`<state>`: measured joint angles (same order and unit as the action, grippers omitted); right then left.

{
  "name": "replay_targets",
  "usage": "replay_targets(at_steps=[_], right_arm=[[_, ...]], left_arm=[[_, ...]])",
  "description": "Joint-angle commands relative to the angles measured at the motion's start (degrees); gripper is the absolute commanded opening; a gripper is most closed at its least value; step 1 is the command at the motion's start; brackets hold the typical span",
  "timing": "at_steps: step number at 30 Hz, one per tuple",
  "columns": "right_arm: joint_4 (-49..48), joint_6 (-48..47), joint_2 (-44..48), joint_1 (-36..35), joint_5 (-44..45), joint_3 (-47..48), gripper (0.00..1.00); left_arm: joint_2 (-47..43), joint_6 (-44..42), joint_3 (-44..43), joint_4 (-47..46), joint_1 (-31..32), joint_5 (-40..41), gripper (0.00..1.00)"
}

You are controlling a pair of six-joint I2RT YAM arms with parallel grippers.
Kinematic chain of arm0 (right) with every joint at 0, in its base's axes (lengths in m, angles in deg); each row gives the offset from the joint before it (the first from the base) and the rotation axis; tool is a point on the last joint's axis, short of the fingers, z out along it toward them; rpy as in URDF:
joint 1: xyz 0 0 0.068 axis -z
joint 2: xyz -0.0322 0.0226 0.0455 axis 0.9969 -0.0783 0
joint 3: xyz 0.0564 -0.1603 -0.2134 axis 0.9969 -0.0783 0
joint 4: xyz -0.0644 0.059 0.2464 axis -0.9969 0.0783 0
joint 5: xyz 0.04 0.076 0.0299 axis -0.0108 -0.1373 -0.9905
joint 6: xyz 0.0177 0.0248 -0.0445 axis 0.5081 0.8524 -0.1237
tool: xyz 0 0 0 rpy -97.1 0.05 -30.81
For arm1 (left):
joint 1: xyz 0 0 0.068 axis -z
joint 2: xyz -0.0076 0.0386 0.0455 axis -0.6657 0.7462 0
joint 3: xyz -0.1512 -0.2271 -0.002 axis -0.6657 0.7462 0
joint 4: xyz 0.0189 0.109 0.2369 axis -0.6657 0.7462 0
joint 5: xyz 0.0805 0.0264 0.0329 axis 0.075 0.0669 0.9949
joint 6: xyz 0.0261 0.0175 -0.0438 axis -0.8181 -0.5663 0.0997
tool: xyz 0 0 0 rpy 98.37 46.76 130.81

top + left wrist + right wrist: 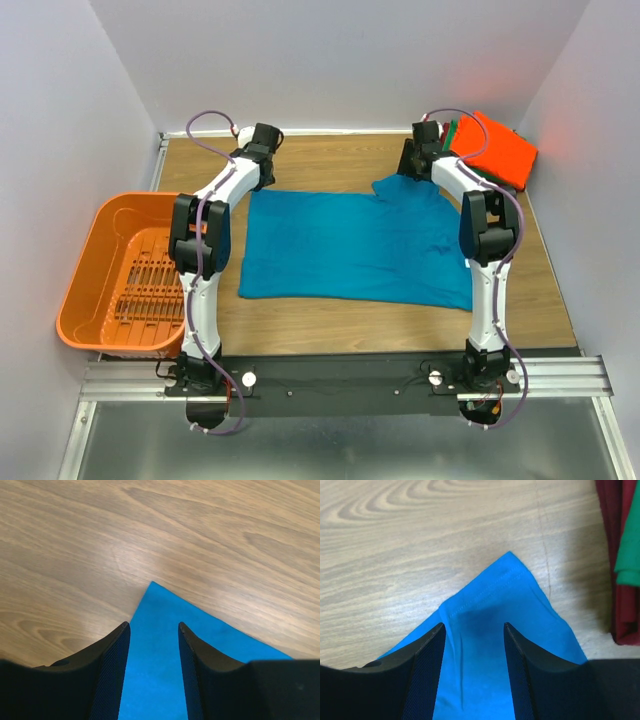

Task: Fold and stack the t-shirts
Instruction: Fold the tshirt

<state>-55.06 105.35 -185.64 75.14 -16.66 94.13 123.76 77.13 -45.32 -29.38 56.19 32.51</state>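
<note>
Orange plastic slotted basket (78,272) sits at the near left, on the light wooden table (330,330). On the tabletop, between the two arms, the teal-blue cloth t-shirt (340,245) lies spread flat, one short sleeve pointing toward the far right. Over its far-left corner the left gripper (152,625) has its jaws parted, with blue cloth lying flat in the gap. Above the stitched sleeve edge the right gripper (472,625) stands likewise apart, gripping nothing. Farthest, in the far right corner, rests a folded stack: bright orange shirt (495,150) uppermost, green shirt (627,545) and dark red shirt (607,530) beneath.
</note>
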Motion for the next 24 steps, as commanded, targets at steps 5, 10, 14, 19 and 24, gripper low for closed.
replay_targets(at_steps=[5,10,14,19,24], right_arm=[[0.36,-1.58,-1.63,0.88,-1.70,3.29,0.57],[0.28,-1.67,-2.25,1.05,-1.87,4.16,0.57],[0.28,-2.02,-1.98,1.23,-1.61,3.99,0.57],[0.28,-2.11,-1.46,1.93,-1.70,3.37,0.57],[0.28,-2.20,-1.72,2.72,-2.14,3.46,0.57]], left_arm=[[3.32,-1.76,-1.45,-3.25,-2.77,-1.84,0.50],[6.22,-3.53,-5.05,-3.27,-3.03,-3.96,0.50],[6.93,-3.79,-4.52,-4.41,-3.03,-5.46,0.49],[7.36,-4.23,-4.70,-5.29,-3.03,-7.13,0.47],[8.42,-4.14,-4.96,-4.68,-3.03,-7.22,0.46]])
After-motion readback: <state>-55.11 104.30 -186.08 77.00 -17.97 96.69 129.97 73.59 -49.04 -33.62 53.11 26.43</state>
